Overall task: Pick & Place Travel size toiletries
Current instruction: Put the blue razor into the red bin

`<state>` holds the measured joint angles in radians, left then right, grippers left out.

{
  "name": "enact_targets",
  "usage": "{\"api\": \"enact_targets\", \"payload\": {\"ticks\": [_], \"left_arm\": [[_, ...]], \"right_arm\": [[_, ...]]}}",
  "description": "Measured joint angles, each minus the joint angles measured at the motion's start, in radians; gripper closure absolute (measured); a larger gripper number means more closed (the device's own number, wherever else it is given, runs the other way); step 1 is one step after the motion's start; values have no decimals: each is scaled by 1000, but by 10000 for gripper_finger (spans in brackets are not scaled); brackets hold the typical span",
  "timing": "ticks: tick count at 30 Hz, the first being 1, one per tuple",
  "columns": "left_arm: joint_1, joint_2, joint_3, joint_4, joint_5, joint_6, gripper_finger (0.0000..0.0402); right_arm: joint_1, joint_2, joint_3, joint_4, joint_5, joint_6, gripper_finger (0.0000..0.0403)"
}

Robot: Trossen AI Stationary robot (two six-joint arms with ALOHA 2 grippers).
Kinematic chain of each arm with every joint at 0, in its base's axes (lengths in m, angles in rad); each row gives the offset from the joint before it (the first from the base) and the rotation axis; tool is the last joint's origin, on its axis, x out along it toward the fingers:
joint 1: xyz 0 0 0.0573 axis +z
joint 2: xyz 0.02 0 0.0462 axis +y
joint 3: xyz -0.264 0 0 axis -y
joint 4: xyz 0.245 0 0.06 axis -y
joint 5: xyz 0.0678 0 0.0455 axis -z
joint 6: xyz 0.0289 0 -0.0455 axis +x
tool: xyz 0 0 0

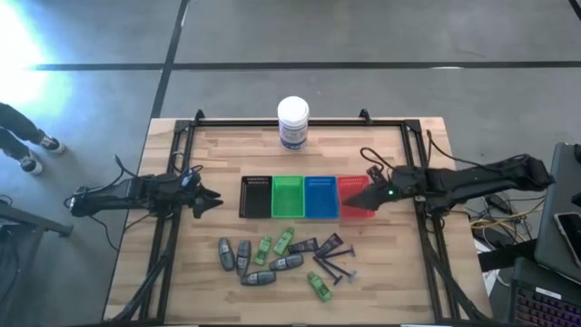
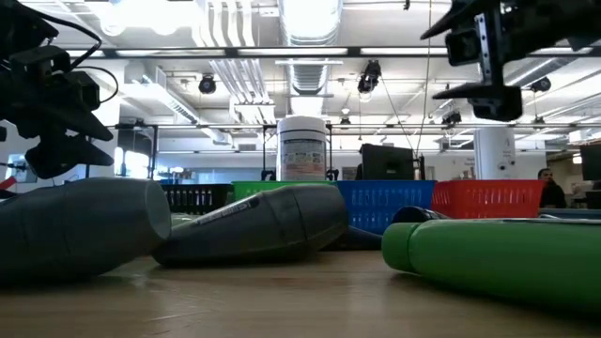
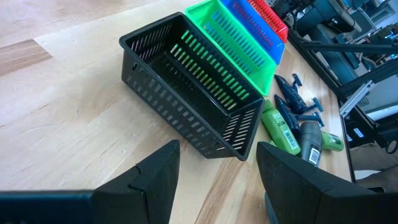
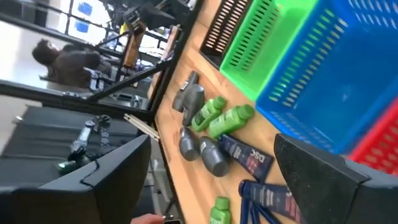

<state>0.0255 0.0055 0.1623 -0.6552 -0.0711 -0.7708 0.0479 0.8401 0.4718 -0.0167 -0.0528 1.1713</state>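
Observation:
The toiletries lie loose near the table's near edge: grey oval tubes (image 1: 241,257), green bottles (image 1: 284,241), dark tubes (image 1: 327,243) and dark razors (image 1: 334,266), all flat on the wood. They also show in the right wrist view: grey tubes (image 4: 205,152) and green bottles (image 4: 225,121). My left gripper (image 1: 207,200) hovers open just left of the black bin (image 3: 186,93) and holds nothing. My right gripper (image 1: 365,198) hangs open and empty over the red bin (image 1: 354,195).
Black, green (image 1: 287,196), blue (image 1: 320,197) and red bins stand in a row mid-table. A white jar with a blue label (image 1: 293,123) stands at the far edge. Bare wood lies left and right of the toiletry pile. A person (image 4: 62,59) is beyond the table.

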Motion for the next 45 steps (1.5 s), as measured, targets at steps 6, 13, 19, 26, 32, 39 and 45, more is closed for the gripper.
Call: {"api": "enact_targets", "payload": {"ticks": [6,13,19,26,32,39,45], "left_arm": [[0,0,0,0,0,0,183],[0,0,0,0,0,0,183],[0,0,0,0,0,0,183],[0,0,0,0,0,0,183],[0,0,0,0,0,0,183],[0,0,0,0,0,0,183],[0,0,0,0,0,0,183]], "right_arm": [[0,96,91,-97,-1,-140,78],[7,226,167,-307,-215,-185,70],[59,357,225,-398,-309,-283,92],[161,516,338,-587,-213,-536,127],[239,631,442,-744,-50,-813,140],[275,773,543,-724,-47,-1043,139],[310,923,665,-754,-40,-953,133]]}}
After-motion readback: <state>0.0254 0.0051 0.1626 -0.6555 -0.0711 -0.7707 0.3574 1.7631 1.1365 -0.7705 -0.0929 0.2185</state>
